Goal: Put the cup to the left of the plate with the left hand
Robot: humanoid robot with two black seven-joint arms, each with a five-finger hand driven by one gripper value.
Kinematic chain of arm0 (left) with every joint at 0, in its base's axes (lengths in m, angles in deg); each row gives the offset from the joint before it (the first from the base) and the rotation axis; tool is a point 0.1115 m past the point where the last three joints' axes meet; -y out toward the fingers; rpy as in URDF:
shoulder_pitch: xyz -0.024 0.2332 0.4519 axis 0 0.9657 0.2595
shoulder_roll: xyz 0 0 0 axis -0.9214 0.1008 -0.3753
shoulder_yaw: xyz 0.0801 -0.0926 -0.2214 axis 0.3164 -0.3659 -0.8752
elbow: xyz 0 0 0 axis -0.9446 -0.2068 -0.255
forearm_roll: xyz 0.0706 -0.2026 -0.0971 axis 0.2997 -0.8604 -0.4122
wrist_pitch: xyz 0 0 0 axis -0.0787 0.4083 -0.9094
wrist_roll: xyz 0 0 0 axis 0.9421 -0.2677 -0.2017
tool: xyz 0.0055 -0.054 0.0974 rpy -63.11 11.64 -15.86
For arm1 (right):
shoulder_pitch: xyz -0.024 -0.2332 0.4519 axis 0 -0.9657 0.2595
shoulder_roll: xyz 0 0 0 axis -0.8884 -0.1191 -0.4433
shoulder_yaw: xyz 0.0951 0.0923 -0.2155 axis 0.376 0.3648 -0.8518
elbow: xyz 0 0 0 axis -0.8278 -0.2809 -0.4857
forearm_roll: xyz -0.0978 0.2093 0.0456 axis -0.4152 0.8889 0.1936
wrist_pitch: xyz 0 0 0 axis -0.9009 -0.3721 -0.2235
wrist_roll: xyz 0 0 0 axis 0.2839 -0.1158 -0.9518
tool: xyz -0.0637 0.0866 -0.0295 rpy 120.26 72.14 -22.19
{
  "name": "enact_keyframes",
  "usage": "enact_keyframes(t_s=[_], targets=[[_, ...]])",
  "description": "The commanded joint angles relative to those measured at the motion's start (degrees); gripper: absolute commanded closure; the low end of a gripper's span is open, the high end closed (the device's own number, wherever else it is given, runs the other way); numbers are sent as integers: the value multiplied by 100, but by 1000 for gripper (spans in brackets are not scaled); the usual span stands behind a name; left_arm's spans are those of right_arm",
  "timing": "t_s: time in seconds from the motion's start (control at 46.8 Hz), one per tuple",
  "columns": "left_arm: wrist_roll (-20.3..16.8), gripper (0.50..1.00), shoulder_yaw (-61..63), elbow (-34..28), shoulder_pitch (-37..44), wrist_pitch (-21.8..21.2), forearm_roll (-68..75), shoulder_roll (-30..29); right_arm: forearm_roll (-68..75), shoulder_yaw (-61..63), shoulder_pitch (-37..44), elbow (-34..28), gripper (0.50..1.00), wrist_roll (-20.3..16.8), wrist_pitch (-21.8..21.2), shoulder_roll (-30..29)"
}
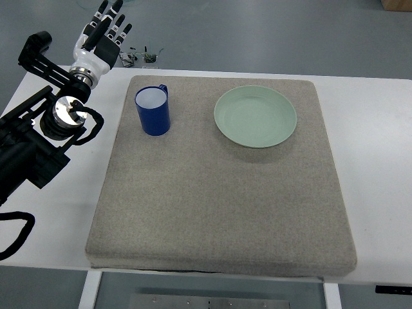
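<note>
My left hand was up at the far left corner of the bench, beyond the edge of the mat. Its fingers were stretched out straight and a little apart, pointing away from me, and they held nothing. The white palm was turned upward and the black fingertips reached past the far edge of the bench. Behind the hand, my black arm came in from the left side, lying over the white bench top.

The cup stood upright on the grey mat, near its far left corner, apart from my hand. It was blue with a white inside, and its handle pointed to the far side. The plate, pale green and round, lay flat on the mat to the right of the cup, with a clear strip of mat between them. So the cup was on the left of the plate.
</note>
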Motion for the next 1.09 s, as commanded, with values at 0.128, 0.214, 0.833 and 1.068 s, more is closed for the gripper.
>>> enact_keyframes(t_s=[0.128, 0.214, 0.833, 1.068], targets=[[0, 506, 9, -125, -54, 4, -77, 94, -7, 0, 0, 0, 566, -1, 0, 0], [-9, 504, 9, -125, -98, 4, -68, 94, -7, 0, 0, 0, 566, -1, 0, 0], [-9, 506, 97, -143, -177, 92, 11, 76, 2, 0, 0, 0, 566, -1, 0, 0], [-9, 506, 106, -143, -213, 92, 11, 41, -16, 0, 0, 0, 566, -1, -17, 0]])
